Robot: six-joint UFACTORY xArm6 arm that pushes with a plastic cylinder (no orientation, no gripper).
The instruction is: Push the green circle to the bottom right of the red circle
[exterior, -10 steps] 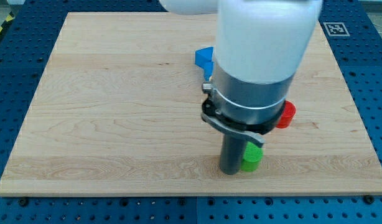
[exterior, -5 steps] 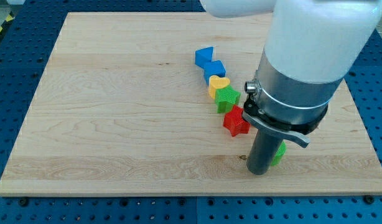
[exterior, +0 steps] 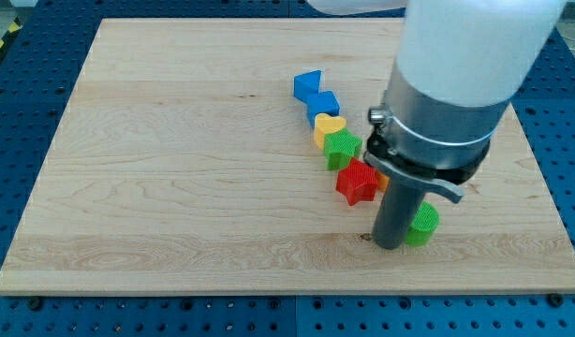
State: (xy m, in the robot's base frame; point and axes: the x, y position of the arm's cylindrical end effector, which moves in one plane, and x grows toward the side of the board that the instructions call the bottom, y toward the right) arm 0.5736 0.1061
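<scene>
The green circle [exterior: 422,225] lies near the board's bottom right, partly covered by my rod. My tip [exterior: 390,245] rests on the board right against the green circle's left side. The red circle is hidden behind the arm's body; I cannot see it now. The arm's wide grey and white body [exterior: 447,94] fills the view's upper right.
A diagonal row of blocks runs up-left of the tip: a red star [exterior: 357,183], a green star [exterior: 342,147], a yellow heart [exterior: 328,125] and two blue blocks [exterior: 313,92]. A sliver of orange [exterior: 382,183] shows beside the rod. The wooden board [exterior: 175,187] ends just below the tip.
The arm moved right over the last second, pushing the green circle right and a little up. The row of blocks came into view; the red circle became hidden.
</scene>
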